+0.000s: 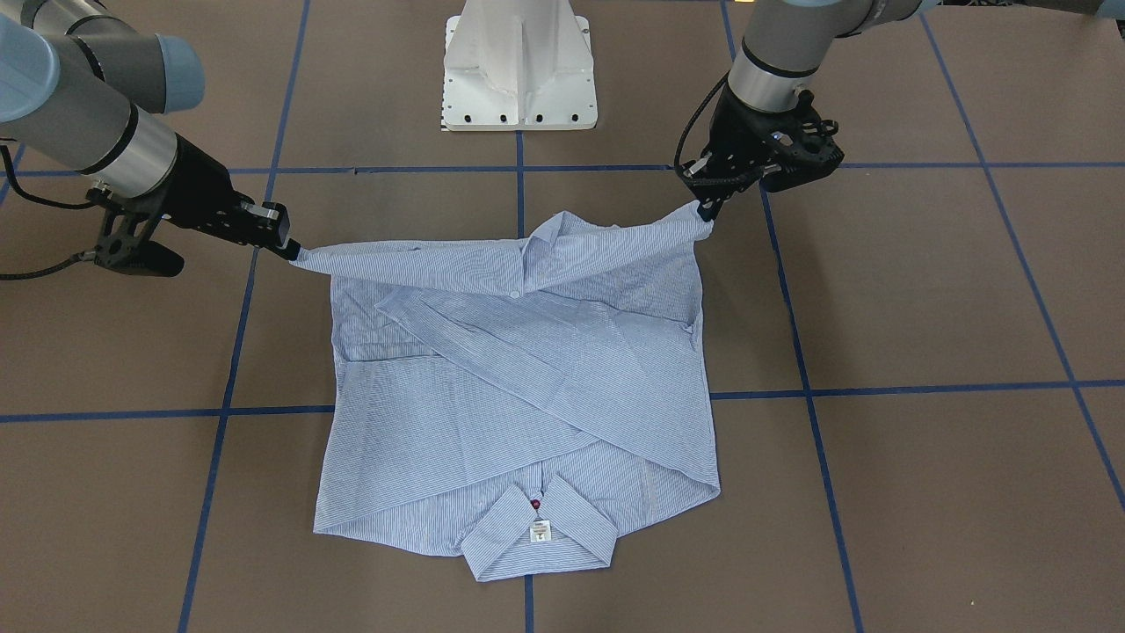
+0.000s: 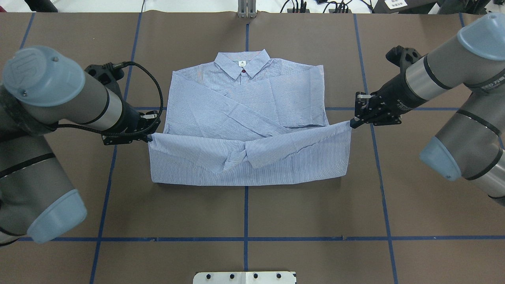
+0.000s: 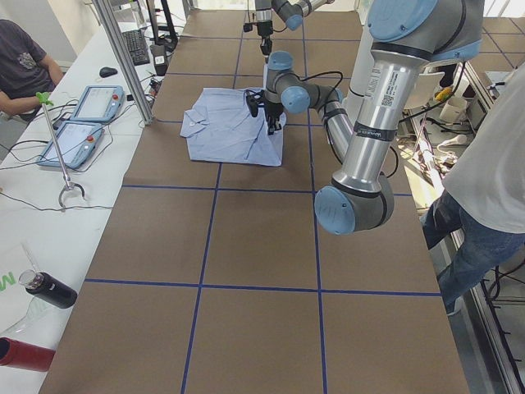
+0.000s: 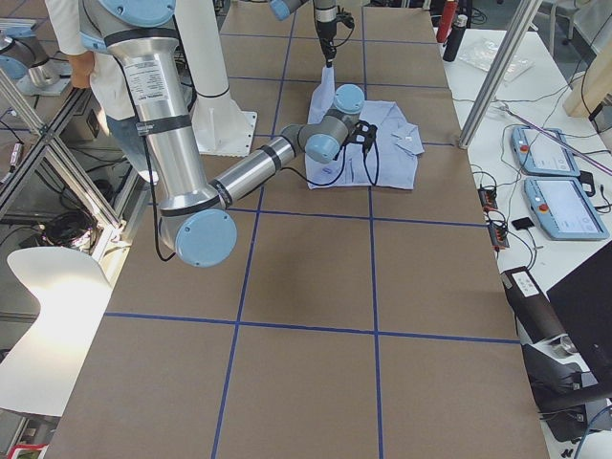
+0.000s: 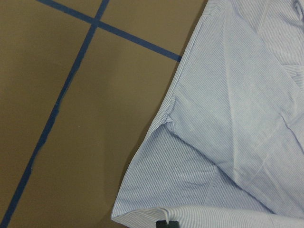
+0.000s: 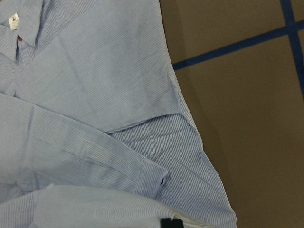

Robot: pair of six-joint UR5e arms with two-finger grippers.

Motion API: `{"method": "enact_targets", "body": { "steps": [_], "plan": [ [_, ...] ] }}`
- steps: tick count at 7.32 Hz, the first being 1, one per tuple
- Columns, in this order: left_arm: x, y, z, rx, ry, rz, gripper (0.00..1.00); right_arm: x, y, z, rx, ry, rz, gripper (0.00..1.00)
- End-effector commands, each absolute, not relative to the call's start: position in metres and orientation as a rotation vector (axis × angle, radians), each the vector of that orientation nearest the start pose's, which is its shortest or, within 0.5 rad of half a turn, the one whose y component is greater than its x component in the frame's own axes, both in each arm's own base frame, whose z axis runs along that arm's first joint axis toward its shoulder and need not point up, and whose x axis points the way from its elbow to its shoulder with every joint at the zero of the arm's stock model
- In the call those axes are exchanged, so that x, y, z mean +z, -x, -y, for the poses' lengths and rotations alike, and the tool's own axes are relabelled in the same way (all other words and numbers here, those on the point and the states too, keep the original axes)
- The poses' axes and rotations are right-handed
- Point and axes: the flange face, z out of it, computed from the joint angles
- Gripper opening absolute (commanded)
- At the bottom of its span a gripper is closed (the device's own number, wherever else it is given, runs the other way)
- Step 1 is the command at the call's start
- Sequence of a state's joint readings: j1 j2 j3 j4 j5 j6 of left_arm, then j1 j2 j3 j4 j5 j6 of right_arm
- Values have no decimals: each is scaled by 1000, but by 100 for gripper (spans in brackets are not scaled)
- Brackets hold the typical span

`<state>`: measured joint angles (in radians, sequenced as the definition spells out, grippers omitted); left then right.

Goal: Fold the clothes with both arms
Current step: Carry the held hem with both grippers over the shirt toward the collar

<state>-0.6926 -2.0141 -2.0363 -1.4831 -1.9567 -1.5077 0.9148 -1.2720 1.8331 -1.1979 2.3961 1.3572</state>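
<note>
The light blue striped shirt (image 2: pixel 244 98) lies flat on the brown table, collar (image 2: pixel 242 65) at the far side and sleeves crossed over the chest. Its hem band (image 2: pixel 252 157) is raised off the table and stretched between both grippers. My left gripper (image 2: pixel 149 136) is shut on the hem's left corner; in the front-facing view that left gripper (image 1: pixel 707 211) is on the right. My right gripper (image 2: pixel 352 124) is shut on the other corner, and this right gripper (image 1: pixel 290 251) is on the left in the front-facing view. Both wrist views look down on the shirt (image 5: pixel 228 142), (image 6: pixel 95 95).
The white pedestal base (image 1: pixel 520 66) stands at the robot's side of the table. Blue tape lines (image 2: pixel 246 213) grid the brown surface. In the side views, a seated person (image 3: pixel 20 66), a standing person (image 3: pixel 492 180), teach pendants (image 3: pixel 90 103) and bottles (image 3: pixel 45 287) flank the table.
</note>
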Motion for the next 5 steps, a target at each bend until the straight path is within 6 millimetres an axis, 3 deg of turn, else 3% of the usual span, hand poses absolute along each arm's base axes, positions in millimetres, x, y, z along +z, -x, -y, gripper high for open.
{"method": "enact_targets", "body": {
  "steps": [1,3,5],
  "plan": [
    [224,-371,481,-479,2,-917,0,319,299,535,285,158,1136,0],
    [247,-368,515,-516,-19,-918,0,319,287,573,335,142,1128,0],
    [269,-378,544,-499,-43,-911,0,317,299,596,345,150,1115,0]
  ]
}}
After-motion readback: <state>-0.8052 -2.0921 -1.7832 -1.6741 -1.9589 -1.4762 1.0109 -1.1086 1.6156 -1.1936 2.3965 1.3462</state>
